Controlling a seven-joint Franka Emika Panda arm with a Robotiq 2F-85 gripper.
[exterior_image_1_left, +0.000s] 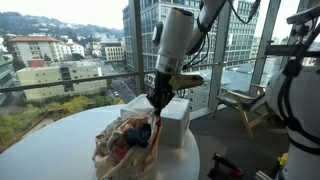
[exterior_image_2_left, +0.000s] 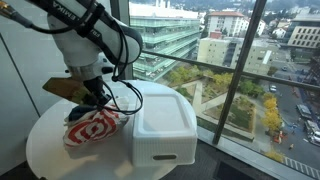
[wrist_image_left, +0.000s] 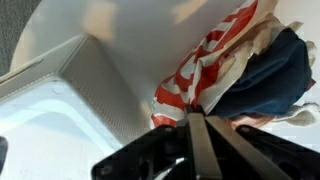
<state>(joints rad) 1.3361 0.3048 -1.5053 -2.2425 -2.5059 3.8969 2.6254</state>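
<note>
A red-and-white patterned bag (exterior_image_2_left: 92, 128) lies on the round white table (exterior_image_2_left: 45, 150), also seen in an exterior view (exterior_image_1_left: 125, 140). A dark blue cloth item (wrist_image_left: 265, 75) shows inside it. My gripper (exterior_image_2_left: 95, 101) is right at the bag's top edge, next to a white plastic box (exterior_image_2_left: 162, 125). In the wrist view the fingers (wrist_image_left: 198, 128) are pressed together with the red-and-white fabric (wrist_image_left: 190, 80) pinched at their tips. The gripper (exterior_image_1_left: 158, 100) stands over the bag.
The white box (wrist_image_left: 60, 110) sits close beside the bag and takes up one side of the table (exterior_image_1_left: 45, 150). Large windows stand just behind the table. A chair (exterior_image_1_left: 245, 100) stands on the floor nearby.
</note>
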